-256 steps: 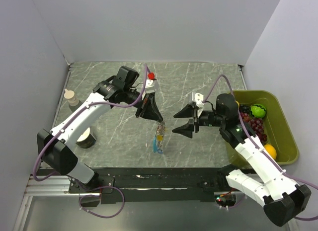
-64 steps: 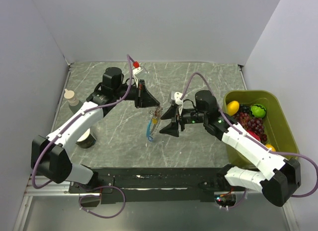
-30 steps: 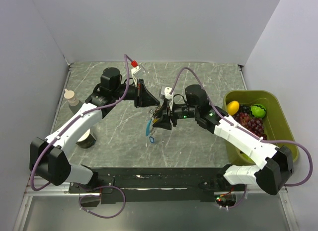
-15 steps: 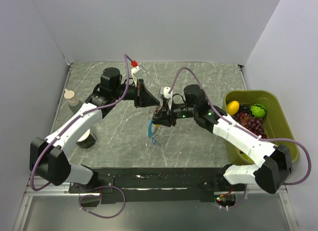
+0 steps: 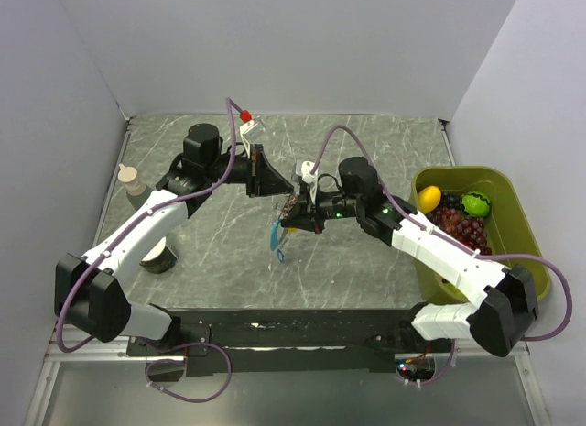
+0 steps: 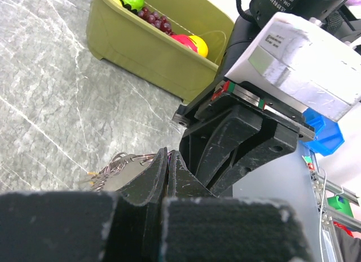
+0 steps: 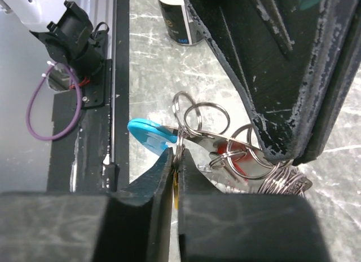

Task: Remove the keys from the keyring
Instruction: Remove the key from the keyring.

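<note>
My right pincer [image 7: 176, 158] is pinched shut on the bunch, just where the light-blue key [image 7: 148, 133] meets a ring of the keyring [image 7: 208, 112]. My left pincer [image 6: 168, 155], almost tip to tip with it, is clamped on the same rings above the desk [image 5: 366, 151]. A red key [image 7: 231, 152] hangs between them. I judge no key is off yet. The fingertips crowd each other. Well behind my right pincer sits a fruit bin [image 5: 536, 261].

keyring [image 6: 117, 165] partly behind right end effector
</note>
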Controlling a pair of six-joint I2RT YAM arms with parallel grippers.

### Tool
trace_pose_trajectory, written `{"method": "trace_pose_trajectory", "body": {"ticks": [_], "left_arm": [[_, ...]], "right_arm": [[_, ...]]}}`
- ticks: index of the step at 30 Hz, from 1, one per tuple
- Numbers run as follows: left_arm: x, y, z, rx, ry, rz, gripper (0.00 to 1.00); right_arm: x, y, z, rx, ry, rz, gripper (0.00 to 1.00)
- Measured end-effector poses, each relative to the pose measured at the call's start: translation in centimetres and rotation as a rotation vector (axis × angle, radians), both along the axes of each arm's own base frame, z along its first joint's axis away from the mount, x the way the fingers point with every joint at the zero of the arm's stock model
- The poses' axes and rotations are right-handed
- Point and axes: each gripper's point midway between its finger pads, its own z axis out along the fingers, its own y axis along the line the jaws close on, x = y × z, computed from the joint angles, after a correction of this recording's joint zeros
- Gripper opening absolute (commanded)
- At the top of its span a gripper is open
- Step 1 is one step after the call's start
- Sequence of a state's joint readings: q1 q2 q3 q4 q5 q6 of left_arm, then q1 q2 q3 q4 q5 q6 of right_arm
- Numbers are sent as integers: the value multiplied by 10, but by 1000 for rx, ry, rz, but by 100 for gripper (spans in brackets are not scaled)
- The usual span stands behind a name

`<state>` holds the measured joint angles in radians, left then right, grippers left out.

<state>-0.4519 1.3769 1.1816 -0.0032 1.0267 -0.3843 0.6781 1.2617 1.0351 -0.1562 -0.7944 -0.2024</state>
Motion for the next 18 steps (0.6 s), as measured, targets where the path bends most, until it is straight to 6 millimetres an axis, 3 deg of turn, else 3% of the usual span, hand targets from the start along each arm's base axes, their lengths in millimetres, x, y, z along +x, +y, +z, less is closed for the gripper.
{"method": "trace_pose_trajectory", "body": {"ticks": [9,18], "left_arm": [[1,4,-3,1,8,9,1],[-3,7,-2,8,-9,6,1]], "right_arm": [[-2,-3,3,5,-25,0,0],[-9,-23,11,-76,-120,8,0]]}}
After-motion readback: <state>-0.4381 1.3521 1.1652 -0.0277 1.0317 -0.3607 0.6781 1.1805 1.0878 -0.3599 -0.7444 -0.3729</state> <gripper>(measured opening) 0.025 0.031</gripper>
